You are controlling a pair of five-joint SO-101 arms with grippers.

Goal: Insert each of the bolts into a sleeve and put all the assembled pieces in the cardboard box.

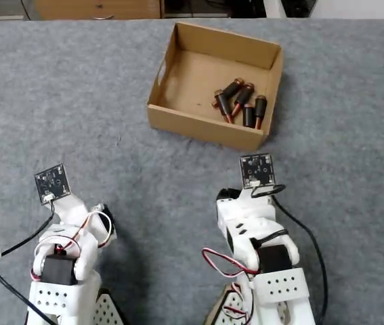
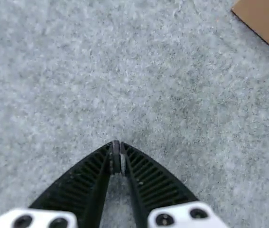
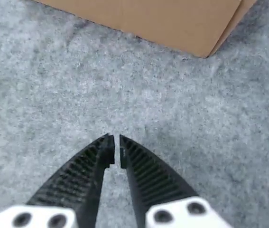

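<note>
Seen from above, on a table covered in grey cloth [image 1: 76, 101]: an open-topped box [image 1: 202, 128] of plain brown card, set slightly askew beyond the two arms and nearer the right one. Inside, bunched against the right-hand wall toward the near corner, about five assembled pieces [image 1: 240, 101], dark sleeves on copper-coloured bolts, all lying flat on the box floor. Long axes running roughly from near wall to far wall and fanned out, the leftmost leaning one way, its neighbours the other, and the rightmost almost square to the near wall. Thin copper ends toward the arms on at least two of them. Exact count hard to tell where the pieces overlap. Left arm [image 1: 66, 233] and right arm [image 1: 256, 233] folded at the near edge, both well apart from the pieces. Left gripper [image 2: 116, 156] low over bare cloth, tips pressed together on nothing, with a corner of the box [image 2: 267, 19] off ahead. Right gripper [image 3: 115, 151] likewise over cloth, all but closed, a hairline gap at the tips and nothing in it, the box [image 3: 162, 19] near wall just ahead. Small dark boards [image 1: 53, 183] atop each wrist, markings too small to read. Red-and-white wires [image 1: 217, 263] looping beside the right arm. Along the far edge, a strip of wooden cabinet [image 1: 97, 8].
</note>
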